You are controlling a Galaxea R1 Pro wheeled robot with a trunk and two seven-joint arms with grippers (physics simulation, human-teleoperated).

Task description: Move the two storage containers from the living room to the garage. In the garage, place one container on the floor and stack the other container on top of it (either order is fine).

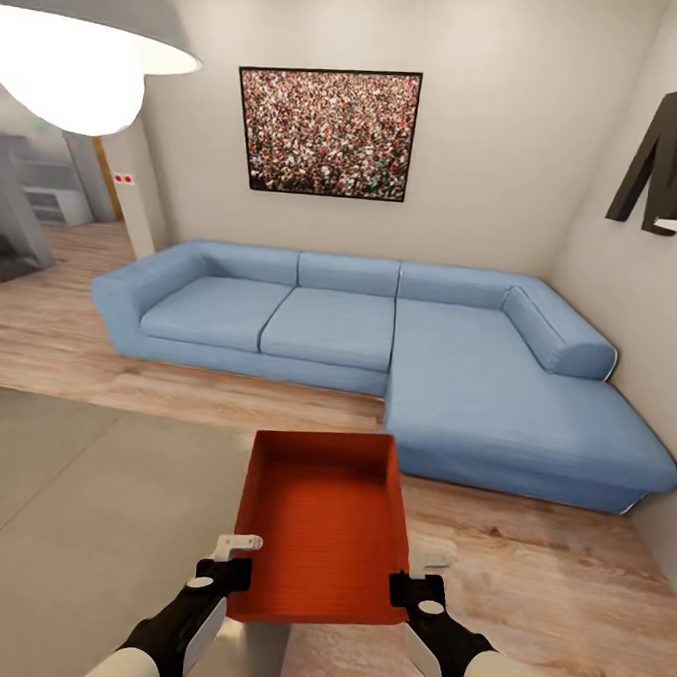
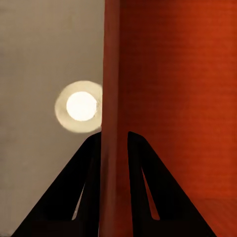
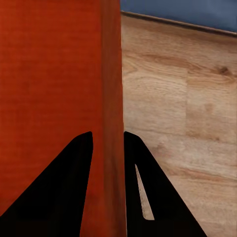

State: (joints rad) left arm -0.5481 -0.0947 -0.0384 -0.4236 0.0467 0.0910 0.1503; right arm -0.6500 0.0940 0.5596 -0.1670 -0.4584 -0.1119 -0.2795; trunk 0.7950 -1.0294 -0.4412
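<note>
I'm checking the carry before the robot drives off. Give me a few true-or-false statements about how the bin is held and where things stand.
1. Both grippers hold the bin, left gripper on one side wall and right gripper on the other. True.
2. The bin holds a stack of books. False: it is empty.
3. The sofa is blue. True.
4. The bin rests on the sofa. False: it is held over the floor in front of the sofa.
5. The left jaws are wide open beside the bin. False: they straddle its wall.

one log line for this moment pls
room: living room | carried: storage container | left gripper: shut on its left wall | right gripper: shut on its right wall | ahead: blue sofa
</note>
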